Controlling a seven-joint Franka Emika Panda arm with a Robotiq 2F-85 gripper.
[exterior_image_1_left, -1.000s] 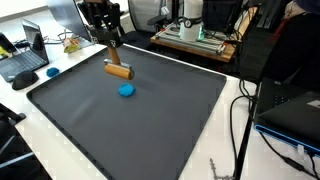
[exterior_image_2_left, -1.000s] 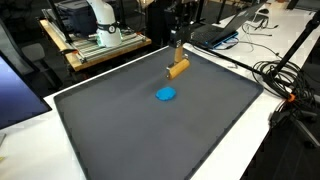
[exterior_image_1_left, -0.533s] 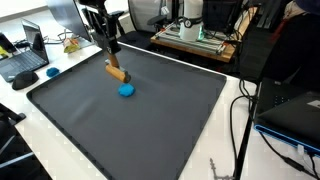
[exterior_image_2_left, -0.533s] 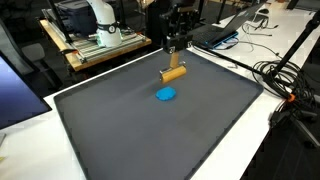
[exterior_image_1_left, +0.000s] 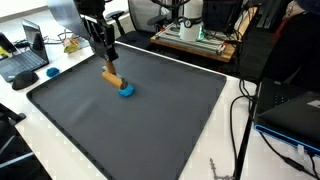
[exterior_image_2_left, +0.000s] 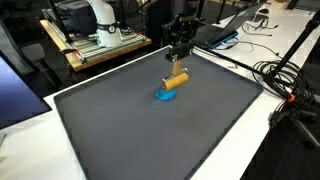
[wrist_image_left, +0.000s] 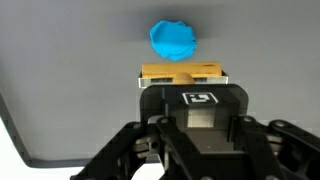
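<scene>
Clamping a short tan wooden roller from both sides, the jaws of the black robot gripper are closed on it, with the roller's mount filling the gap between the fingers. In the wrist view, a small bright blue lump of dough lies at twelve o'clock from the roller, very close to it. I cannot tell whether the two touch.

In an exterior view the gripper hangs from above with the roller tilted beneath it, and the blue lump sits at four o'clock from the roller's lower end. The lump lies on a large dark grey mat, toward its far side. The mat covers a white table. An open laptop stands off the mat at nine o'clock, and black cables trail past the mat at three o'clock.
</scene>
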